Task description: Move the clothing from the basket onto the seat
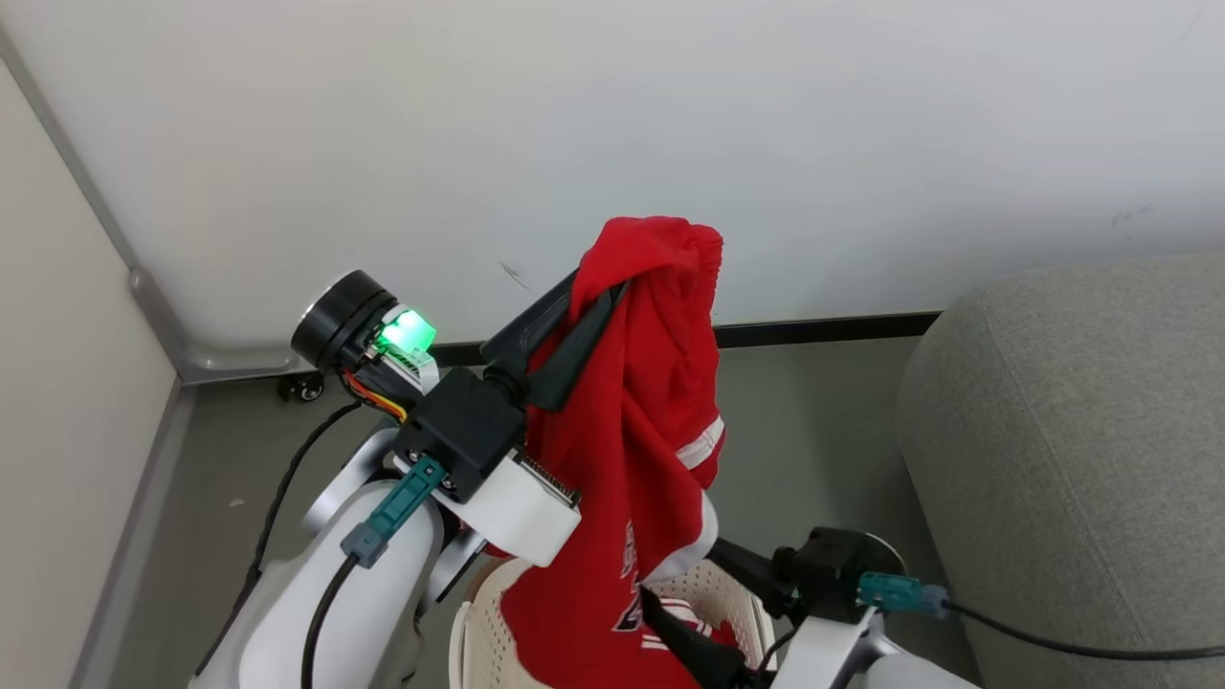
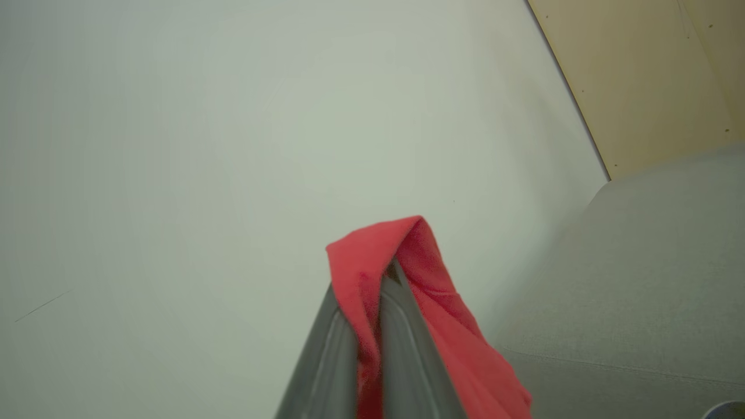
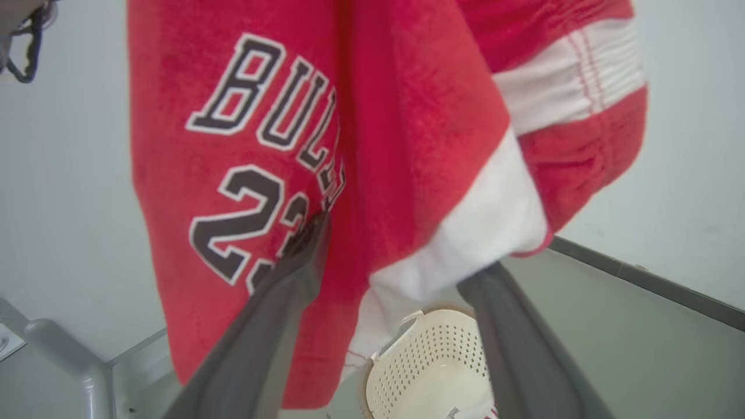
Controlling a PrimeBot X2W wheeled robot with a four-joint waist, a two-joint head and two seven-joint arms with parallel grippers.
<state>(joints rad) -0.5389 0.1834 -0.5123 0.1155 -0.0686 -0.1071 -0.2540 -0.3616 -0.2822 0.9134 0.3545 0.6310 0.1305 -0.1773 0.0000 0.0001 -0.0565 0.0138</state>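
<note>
- Head view: the left hand (image 1: pixel 598 292) is raised in front of the pale wall, its two dark fingers pressed together on the top fold of the red clothing (image 1: pixel 632 459). The clothing hangs straight down from that pinch, beside the wrist, and its lower end reaches the cream basket (image 1: pixel 478 632) at the bottom edge. The right hand (image 1: pixel 706 601) sits low at the hanging cloth's lower right, above the basket, fingers spread. A red-and-white striped piece (image 1: pixel 681 612) lies inside the basket by those fingers. The grey seat (image 1: pixel 1072 459) stands off to the right, apart from the cloth
- Left wrist view: the left hand (image 2: pixel 375 291) is closed tight, with the clothing (image 2: pixel 430 291) caught between its fingers and folded over their tips, trailing down to the right. The seat (image 2: pixel 652 273) fills the lower right
- Right wrist view: the right hand (image 3: pixel 401 250) is wide open and grips nothing. The clothing (image 3: pixel 407 116) hangs just ahead of it, with lettering and numbers showing; the left fingertip touches the cloth at the number, and the white trim drops between the fingers. The basket (image 3: pixel 430 361) lies below, between the two fingers
</note>
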